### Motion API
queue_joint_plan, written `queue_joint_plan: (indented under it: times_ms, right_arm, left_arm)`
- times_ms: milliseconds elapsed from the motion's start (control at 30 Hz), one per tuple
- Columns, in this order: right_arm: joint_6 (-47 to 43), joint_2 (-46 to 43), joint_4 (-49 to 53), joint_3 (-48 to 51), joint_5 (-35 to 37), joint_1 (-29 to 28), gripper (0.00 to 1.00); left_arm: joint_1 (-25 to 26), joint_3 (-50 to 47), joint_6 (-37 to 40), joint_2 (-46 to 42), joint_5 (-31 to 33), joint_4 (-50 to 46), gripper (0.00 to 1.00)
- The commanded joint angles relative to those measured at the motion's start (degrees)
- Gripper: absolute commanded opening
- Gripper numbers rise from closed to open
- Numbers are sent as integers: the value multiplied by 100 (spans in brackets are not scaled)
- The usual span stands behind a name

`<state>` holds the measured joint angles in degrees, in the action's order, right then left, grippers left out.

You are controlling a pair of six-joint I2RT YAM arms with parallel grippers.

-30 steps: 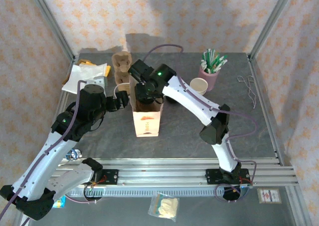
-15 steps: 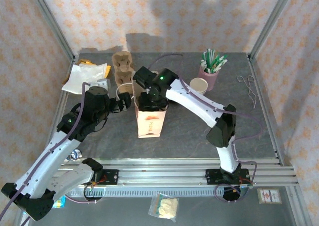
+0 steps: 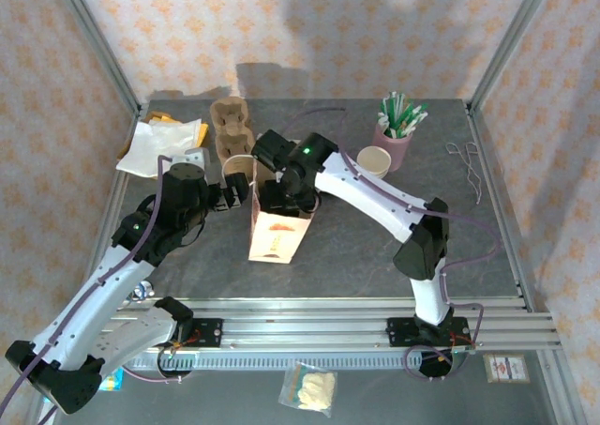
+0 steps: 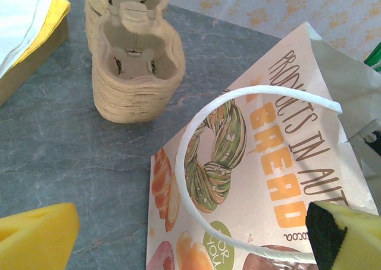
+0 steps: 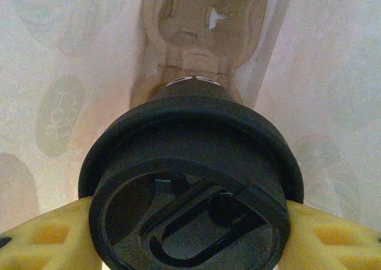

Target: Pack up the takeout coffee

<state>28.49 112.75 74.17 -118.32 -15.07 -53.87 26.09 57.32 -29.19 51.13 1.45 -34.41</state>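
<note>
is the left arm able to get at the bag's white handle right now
Probably yes: the open left tool sits close to the white handle, with nothing between them.

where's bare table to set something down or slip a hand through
Free: the far strip between the pulp tray stack and the straw cup; the right side between the right arm and the bent wire. Crowded: around the paper bag, hemmed by the left arm and tray stack.

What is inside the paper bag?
The coffee cup, held by the right gripper, above what looks like a pulp tray. Its black lid hides the cup body.
</note>
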Motion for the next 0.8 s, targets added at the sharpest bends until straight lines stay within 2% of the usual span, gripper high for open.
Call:
queue_joint_plan:
  times_ms: [0,433,767]
  right_arm:
    - [93,-44,97,42,-22,-34,52]
    - [211,321,97,42,-172,-35,51]
    - [131,453,97,314,13,-51,51]
  left_arm:
    - [-46,-122,-135,9,-92,254,99]
    - [-43,-304,-140,-27,-115,434,99]
    - [-50,-333,-105,-64,-93,457,99]
